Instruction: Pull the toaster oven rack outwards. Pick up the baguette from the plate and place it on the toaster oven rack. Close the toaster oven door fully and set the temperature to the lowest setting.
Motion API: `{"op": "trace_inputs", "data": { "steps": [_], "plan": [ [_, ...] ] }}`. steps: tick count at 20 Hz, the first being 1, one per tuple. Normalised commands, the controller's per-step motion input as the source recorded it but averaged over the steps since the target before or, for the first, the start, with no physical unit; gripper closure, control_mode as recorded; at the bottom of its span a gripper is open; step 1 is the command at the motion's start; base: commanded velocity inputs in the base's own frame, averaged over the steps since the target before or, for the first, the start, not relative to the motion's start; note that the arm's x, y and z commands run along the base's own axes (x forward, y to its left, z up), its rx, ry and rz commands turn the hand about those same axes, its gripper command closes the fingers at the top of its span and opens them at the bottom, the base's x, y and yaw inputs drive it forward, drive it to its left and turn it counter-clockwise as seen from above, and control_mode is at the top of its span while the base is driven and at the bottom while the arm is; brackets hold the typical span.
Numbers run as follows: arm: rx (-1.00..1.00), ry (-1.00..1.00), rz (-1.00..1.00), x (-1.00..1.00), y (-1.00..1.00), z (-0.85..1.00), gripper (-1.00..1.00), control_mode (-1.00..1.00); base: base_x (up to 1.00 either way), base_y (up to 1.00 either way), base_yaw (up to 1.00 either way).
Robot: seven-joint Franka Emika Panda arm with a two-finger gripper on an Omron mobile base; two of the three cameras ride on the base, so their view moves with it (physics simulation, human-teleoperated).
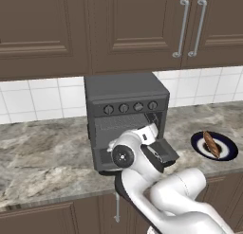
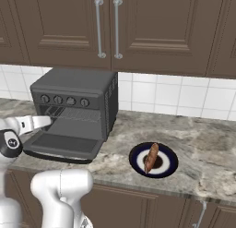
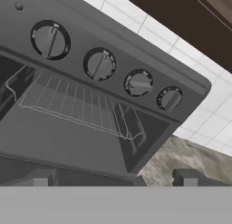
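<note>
The dark grey toaster oven [image 1: 126, 93] [image 2: 76, 86] stands on the counter. Its door [image 2: 62, 143] is folded down flat in front. The wire rack [image 3: 77, 105] [image 2: 76, 114] lies level in the cavity, under the row of round knobs [image 3: 99, 64]. My gripper [image 3: 115, 177] [image 2: 49, 121] [image 1: 153, 119] hovers open just in front of the oven's mouth, above the lowered door, with nothing between its fingers. The orange-brown baguette [image 2: 151, 158] [image 1: 211, 144] lies on the dark blue plate [image 2: 168, 163] [image 1: 228, 148], to the right of the oven.
Marble counter [image 2: 203, 144] runs right of the plate, with a white tiled wall [image 2: 184, 95] behind. Brown upper cabinets [image 2: 138, 28] hang above the oven. My own arm [image 1: 142, 171] crosses in front of the oven door in the left base view.
</note>
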Motion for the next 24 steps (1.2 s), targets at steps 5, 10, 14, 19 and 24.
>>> {"op": "trace_inputs", "data": {
  "steps": [5,10,14,19,24],
  "plan": [
    [0.00,0.00,0.00,0.21,0.00,0.00,-1.00,-1.00,0.00,0.00,0.00],
    [-0.01,0.00,0.00,0.27,0.01,-0.05,-1.00,-1.00,0.00,0.00,0.00],
    [-0.06,0.01,0.00,0.23,0.12,-0.18,-1.00,-1.00,0.00,0.00,0.00],
    [-0.10,0.06,0.00,0.17,0.12,-0.17,-1.00,-1.00,0.00,0.00,0.00],
    [-0.05,0.04,0.00,0.15,0.00,-0.04,-1.00,-1.00,0.00,0.00,0.00]
  ]
}}
